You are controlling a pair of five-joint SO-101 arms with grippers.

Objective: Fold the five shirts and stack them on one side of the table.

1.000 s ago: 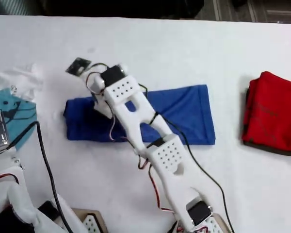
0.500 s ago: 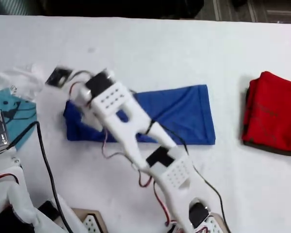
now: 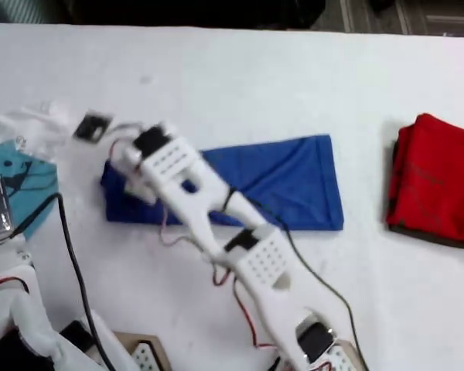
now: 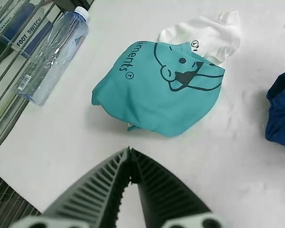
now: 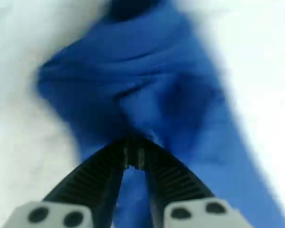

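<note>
Risk: thin pinch could slip mid-fold, bunching cloth. Right gripper (image 5: 134, 151) closed, empty, over blue shirt (image 3: 294, 182) end nearest teal shirt (image 4: 156, 90); left gripper (image 4: 130, 153) closed, empty.

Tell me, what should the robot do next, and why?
The right gripper looks closed and empty over one end of the blue shirt, which lies in a long strip. So probably grip and lift that end and carry it across to fold the strip in half.
</note>
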